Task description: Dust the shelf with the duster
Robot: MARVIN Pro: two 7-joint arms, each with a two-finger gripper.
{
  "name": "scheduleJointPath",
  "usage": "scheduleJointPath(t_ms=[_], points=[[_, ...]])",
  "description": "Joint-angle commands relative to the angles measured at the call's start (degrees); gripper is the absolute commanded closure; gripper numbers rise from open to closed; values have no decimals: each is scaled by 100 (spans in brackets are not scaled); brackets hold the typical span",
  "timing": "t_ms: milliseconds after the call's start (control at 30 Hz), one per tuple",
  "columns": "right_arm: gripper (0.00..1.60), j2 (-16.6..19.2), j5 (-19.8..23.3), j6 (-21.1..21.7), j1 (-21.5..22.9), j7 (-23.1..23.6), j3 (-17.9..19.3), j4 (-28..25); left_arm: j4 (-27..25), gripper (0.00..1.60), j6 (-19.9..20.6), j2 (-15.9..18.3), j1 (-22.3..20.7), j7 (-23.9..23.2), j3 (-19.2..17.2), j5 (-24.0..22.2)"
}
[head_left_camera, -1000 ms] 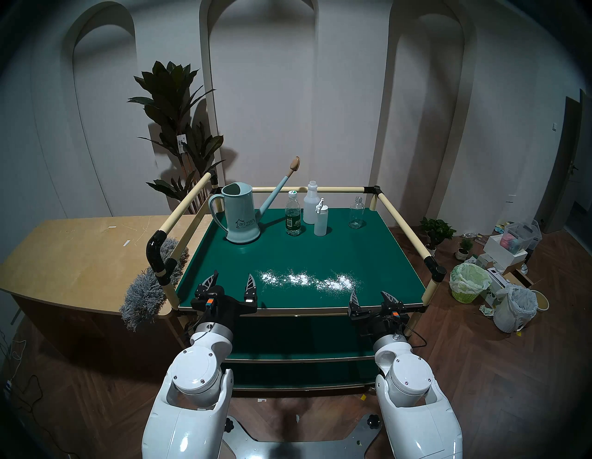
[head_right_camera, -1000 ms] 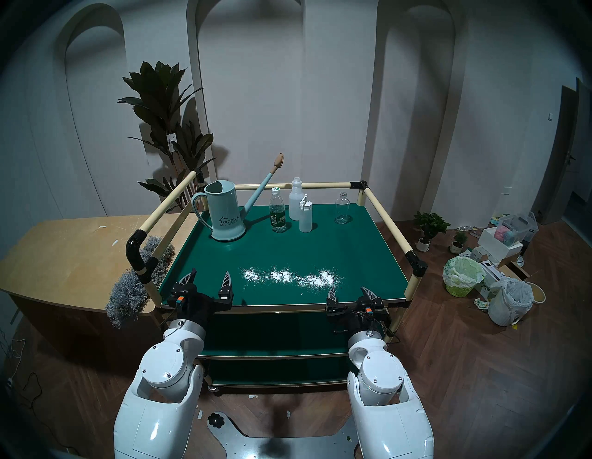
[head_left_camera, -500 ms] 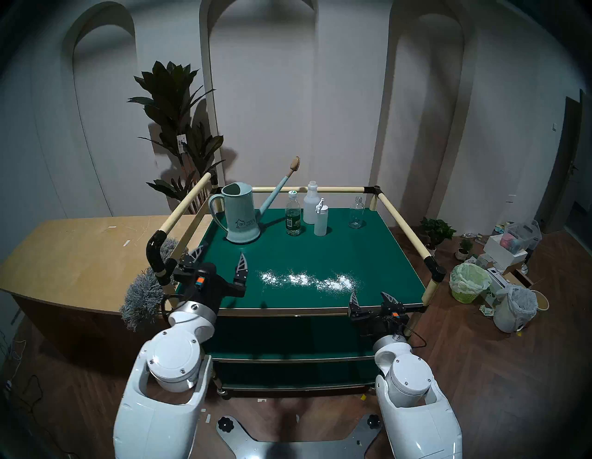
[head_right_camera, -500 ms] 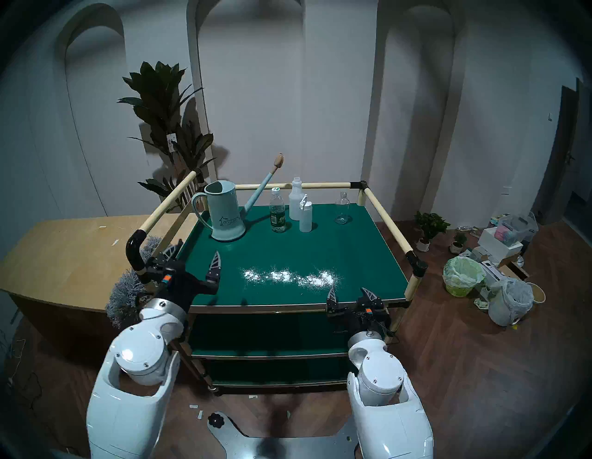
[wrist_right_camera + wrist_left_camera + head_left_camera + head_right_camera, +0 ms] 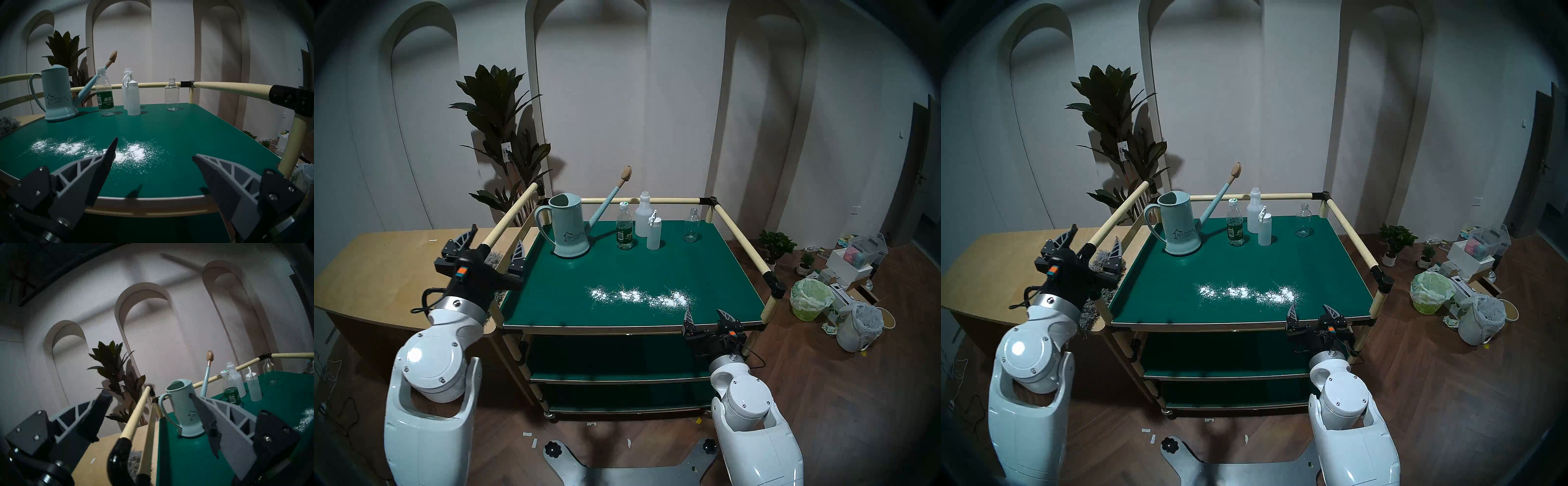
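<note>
Evidently the duster (image 5: 1090, 314) lies lengthwise under the left gripper (image 5: 1090, 246), probably just below its spread, empty jaws, nearer than the right gripper (image 5: 1312, 310), also apart.

Staged home-like room — arched wall niches (image 5: 592, 85); herringbone wood floor (image 5: 843, 390); houseplant (image 5: 499, 112).

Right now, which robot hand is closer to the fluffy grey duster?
The left. The left gripper hangs open right above the duster, astride the cart's rail. The right gripper sits open at the shelf's front edge, beside the white powder.
</note>
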Motion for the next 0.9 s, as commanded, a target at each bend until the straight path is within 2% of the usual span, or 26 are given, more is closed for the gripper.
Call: scheduleJointPath(t_ms=[0, 267, 467, 567, 700, 867], points=[[0, 175, 148, -112, 42, 242, 104, -408, -653, 0, 445, 37, 383, -248, -773, -384], [0, 427, 488, -85, 16, 685, 334, -728, -753, 0, 1280, 19, 938, -914, -1496, -1058], [0, 653, 829, -78, -38, 1196, 487, -1031, -638, 0, 1523, 49, 1212, -1515, -2007, -1568], [0, 739, 1042, -24, -43, 1452, 585, -1127, -472, 0, 1339, 111, 1388, -1881, -2265, -1756], [0, 792, 1280, 82, 35, 1653, 715, -1131, -110, 0, 911, 78, 1523, -2122, -2352, -1773], [0, 816, 1477, 205, 187, 1755, 835, -1092, 535, 0, 501, -211, 1129, -1712, -2119, -1587]])
